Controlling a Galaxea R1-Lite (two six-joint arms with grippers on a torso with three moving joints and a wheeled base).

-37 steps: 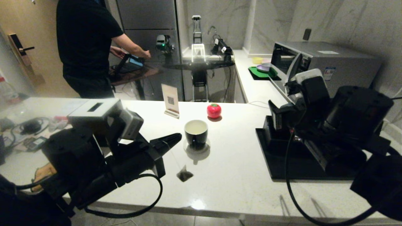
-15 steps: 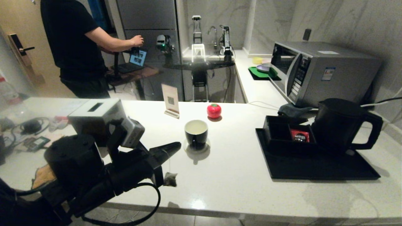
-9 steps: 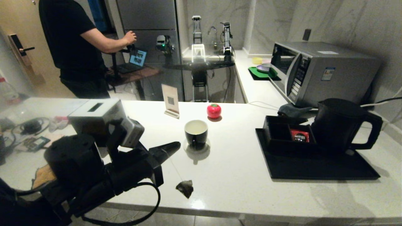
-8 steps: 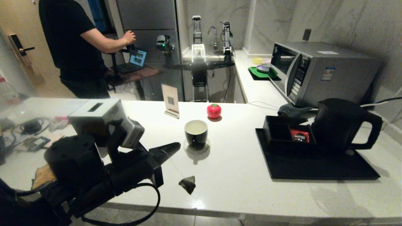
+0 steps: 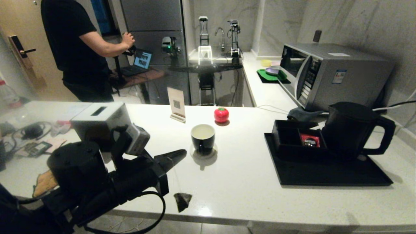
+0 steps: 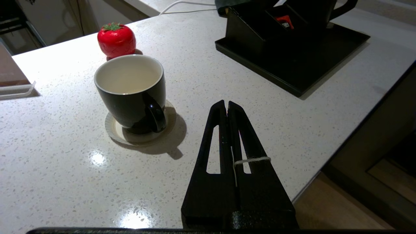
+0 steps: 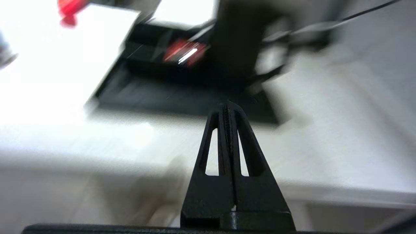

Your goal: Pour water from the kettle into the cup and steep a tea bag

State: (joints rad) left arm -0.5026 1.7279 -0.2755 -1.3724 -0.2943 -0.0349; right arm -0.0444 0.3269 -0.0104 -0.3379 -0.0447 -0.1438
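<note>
Head view: your left gripper (image 5: 182,153) is held well above the near edge of the counter (image 5: 240,182), fingers pressed together on the string (image 5: 175,175) of the tea bag (image 5: 182,201), which hangs below and just in front of the tips, close to the counter edge. The cup (image 5: 203,137) stands on its coaster (image 5: 203,154) a little beyond the gripper, with pale water (image 5: 202,131) inside. The kettle (image 5: 352,129) is parked upright on the black tray (image 5: 328,175), well to the right, beside the compartment box (image 5: 297,139). Your right arm does not show here.

Left wrist view: the jaws are closed flat, and the string (image 6: 251,160) crosses over one finger (image 6: 253,152) (so the hold is on thread only, not on the bag). The cup (image 6: 131,92) shows its handle (image 6: 155,114) turned toward you. Judgement: the bag is very light and limp and will swing freely on the thread; move slowly, keep the pinch tight, and let the bag settle before lowering it over the rim. The cup is glossy, probably slippery and fragile; leave it alone.

Right wrist view: the right gripper (image 7: 228,105) is empty, fingers together, off the near edge of the counter, pointing toward the tray (image 7: 182,97). The picture is smeared, so finer detail cannot be read. Judgement: if you need the kettle again, it is heavy; take it by the loop handle.
</note>
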